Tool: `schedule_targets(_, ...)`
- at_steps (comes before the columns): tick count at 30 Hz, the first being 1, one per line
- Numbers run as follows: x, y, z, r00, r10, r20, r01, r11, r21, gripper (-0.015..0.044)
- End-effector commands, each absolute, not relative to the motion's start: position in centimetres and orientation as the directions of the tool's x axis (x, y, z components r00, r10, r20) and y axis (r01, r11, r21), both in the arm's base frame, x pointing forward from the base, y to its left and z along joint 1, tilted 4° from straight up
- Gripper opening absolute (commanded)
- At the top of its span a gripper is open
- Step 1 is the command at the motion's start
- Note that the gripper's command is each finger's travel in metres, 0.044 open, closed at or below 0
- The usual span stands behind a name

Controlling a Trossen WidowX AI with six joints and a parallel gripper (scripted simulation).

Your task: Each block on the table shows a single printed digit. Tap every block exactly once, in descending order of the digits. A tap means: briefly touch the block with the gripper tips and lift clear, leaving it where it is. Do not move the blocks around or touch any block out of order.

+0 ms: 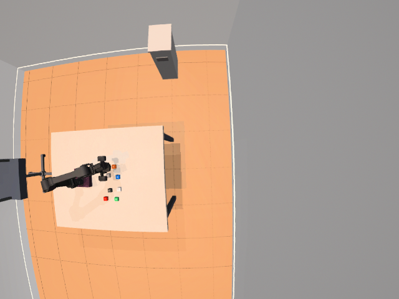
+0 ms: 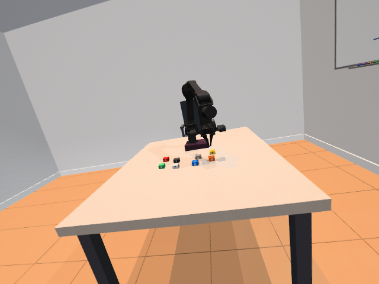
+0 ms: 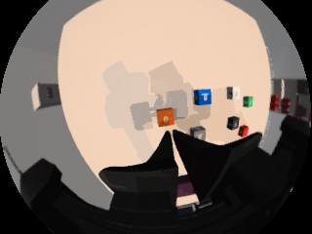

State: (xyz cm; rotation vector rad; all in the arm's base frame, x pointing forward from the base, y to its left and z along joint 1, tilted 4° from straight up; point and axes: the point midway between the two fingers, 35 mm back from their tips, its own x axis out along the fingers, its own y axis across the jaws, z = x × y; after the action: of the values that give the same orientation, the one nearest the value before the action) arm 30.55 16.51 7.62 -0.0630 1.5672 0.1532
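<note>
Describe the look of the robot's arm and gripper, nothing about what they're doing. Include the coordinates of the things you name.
The arm (image 1: 61, 178) (image 2: 192, 105) is black throughout, with chunky rounded joints and slimmer links between them. The gripper (image 2: 210, 145) (image 3: 171, 133) is black too, with two fingers that taper to narrow points and a dark rounded knob out to each side. No cable or lettering can be made out on either.

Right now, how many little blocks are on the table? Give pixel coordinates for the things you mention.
8: red (image 1: 105, 198) (image 2: 166, 159) (image 3: 243, 131), black (image 1: 110, 190) (image 2: 176, 160) (image 3: 233, 123), green (image 1: 116, 199) (image 2: 161, 165) (image 3: 248, 101) and white (image 1: 119, 189) (image 2: 175, 166) (image 3: 233, 93) grouped together; gray (image 1: 108, 175) (image 2: 198, 156) (image 3: 197, 133), blue (image 1: 118, 176) (image 2: 195, 163) (image 3: 203, 97), orange (image 1: 114, 166) (image 2: 211, 158) (image 3: 165, 117) and yellow (image 2: 212, 151) nearer the gripper (image 2: 210, 145) (image 3: 171, 133). More could hide behind the arm.
</note>
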Motion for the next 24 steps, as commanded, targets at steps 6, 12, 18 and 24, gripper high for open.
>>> schedule_targets(6, 29.9, 16.4, 4.5, -0.026, 0.048, -0.999, -0.132, 0.99, 0.051, 0.002)
schedule_targets(12, 29.9, 16.5, 3.6, -0.026, 0.048, -0.999, -0.132, 0.99, 0.051, 0.002)
schedule_targets(18, 29.8, 16.5, 2.6, -0.026, 0.048, -0.999, -0.132, 0.99, 0.051, 0.002)
schedule_targets(24, 29.8, 16.6, 1.7, -0.027, 0.048, -0.999, -0.132, 0.99, 0.051, 0.002)
